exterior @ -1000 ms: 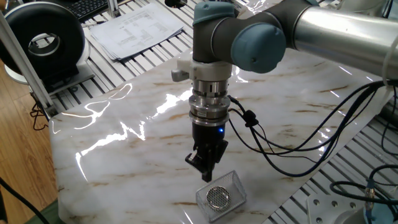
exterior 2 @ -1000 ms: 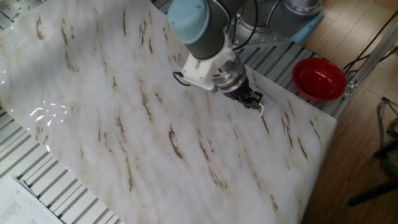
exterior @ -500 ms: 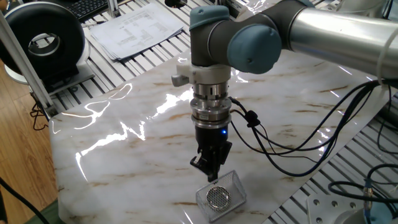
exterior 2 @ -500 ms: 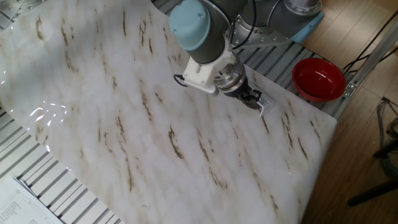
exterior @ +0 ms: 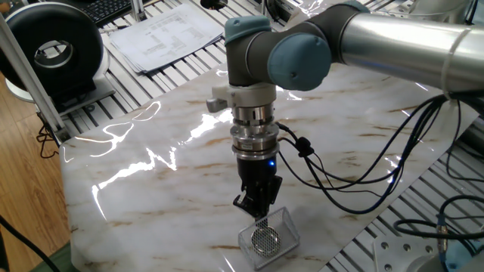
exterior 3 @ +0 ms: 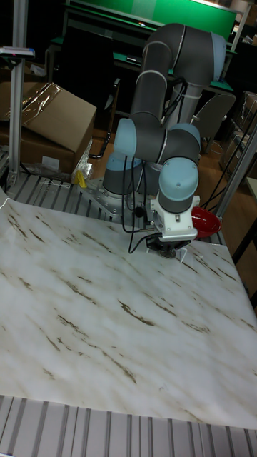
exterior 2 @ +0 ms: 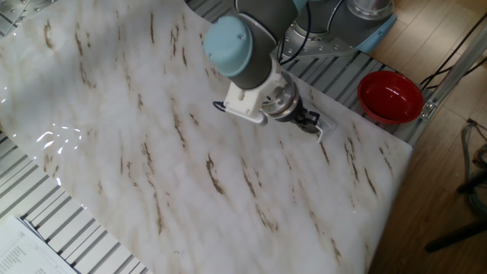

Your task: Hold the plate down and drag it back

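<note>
The plate (exterior: 265,240) is a small round silver disc with a grey mesh centre. It lies in a clear rectangular plastic tray (exterior: 286,221) near the marble table's front edge in one fixed view. My gripper (exterior: 259,214) points down at a slant, fingers shut together with nothing between them. Its tips stand at the tray's far rim, just behind the plate; I cannot tell whether they touch it. In the other fixed view the gripper (exterior 2: 311,122) is by the table's far right edge, with a corner of the tray (exterior 2: 326,129) showing and the plate hidden. The tall fixed view hides the fingers under the wrist.
A red bowl (exterior 2: 390,95) sits off the table past the edge nearest the gripper. Black cables (exterior: 340,177) hang from the wrist over the marble top (exterior: 151,189). Papers (exterior: 162,34) and a black round device (exterior: 53,49) lie beyond the far left corner.
The gripper has dropped lower and shifted slightly toward the tray, so its tips now reach the tray's far rim. The plate and tray have not moved.
</note>
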`<state>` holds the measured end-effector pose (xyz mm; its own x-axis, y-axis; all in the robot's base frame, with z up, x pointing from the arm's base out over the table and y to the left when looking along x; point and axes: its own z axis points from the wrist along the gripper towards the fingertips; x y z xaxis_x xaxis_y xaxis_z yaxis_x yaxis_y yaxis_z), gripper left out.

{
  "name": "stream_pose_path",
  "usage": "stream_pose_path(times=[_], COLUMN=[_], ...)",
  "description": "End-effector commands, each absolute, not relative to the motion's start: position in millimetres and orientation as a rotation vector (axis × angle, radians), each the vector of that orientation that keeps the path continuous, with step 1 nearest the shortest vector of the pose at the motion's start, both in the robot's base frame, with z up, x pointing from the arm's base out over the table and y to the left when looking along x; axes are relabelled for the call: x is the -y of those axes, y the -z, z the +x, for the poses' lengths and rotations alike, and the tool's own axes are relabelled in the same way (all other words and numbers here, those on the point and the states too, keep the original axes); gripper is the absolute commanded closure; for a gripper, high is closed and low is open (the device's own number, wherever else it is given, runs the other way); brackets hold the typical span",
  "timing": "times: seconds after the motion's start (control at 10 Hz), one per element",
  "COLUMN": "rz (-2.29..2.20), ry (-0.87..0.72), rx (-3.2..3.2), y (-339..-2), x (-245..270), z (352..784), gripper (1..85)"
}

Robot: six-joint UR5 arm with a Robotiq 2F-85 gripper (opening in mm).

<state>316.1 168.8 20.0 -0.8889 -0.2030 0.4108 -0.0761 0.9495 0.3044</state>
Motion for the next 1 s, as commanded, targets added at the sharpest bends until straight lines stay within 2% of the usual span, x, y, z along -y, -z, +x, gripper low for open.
stream_pose_path(times=[0.0,0.9], rz=[0.229,0.239], ry=[0.428,0.454], rx=[2.615,2.598], y=[-19.2,-14.2], x=[-173.5,-177.4], z=[312.7,313.6], gripper=[84.3,84.3])
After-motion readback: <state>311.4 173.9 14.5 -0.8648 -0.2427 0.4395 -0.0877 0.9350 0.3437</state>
